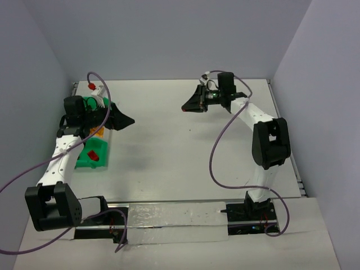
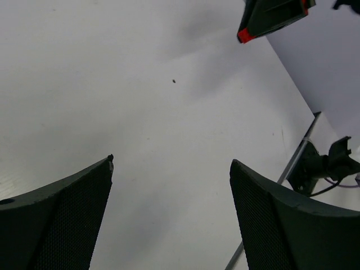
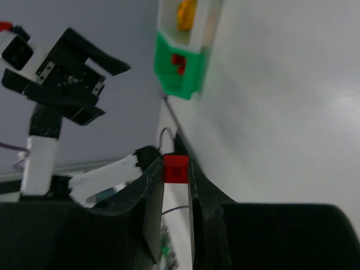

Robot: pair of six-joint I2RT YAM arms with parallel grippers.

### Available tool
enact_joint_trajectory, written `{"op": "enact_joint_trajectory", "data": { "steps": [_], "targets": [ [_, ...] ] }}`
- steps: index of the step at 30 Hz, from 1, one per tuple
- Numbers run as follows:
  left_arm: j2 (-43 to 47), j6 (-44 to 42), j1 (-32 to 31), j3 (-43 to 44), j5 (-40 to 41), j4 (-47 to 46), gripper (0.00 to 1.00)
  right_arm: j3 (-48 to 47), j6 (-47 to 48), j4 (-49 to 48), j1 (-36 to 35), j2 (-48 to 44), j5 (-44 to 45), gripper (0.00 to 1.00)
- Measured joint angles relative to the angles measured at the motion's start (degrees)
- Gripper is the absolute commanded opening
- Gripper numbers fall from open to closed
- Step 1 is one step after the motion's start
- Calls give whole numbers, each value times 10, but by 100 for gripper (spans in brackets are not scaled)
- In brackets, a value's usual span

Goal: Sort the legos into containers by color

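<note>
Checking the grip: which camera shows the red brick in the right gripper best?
Right wrist view: the red brick, pinched in the right gripper, is close and unblocked. The left wrist view shows only a red sliver at that gripper's tip. In the top view the brick is only a small red spot.

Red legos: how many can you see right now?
2 for certain: one red lego pinched in the right gripper, another in the nearest green bin; that red patch could be more than one brick.

containers [image 1: 83, 163]: table [image 1: 169, 146] left | lego [image 3: 176, 169]: between right jaws
</note>
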State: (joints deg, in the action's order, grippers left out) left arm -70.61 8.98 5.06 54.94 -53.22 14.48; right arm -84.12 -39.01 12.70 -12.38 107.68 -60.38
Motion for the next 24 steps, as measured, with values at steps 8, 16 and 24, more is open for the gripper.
{"op": "enact_joint_trajectory", "data": {
  "steps": [8, 16, 24],
  "targets": [
    [-8, 96, -107, -23, -9, -168, 82, 96, -518, -566, -89, 70, -104, 0],
    [-41, 114, -147, -31, -12, -251, 76, 116, -663, -703, -116, 76, -120, 0],
    [-58, 88, -164, -30, -23, -259, 64, 122, -668, -656, -124, 76, -130, 0]
  ]
}}
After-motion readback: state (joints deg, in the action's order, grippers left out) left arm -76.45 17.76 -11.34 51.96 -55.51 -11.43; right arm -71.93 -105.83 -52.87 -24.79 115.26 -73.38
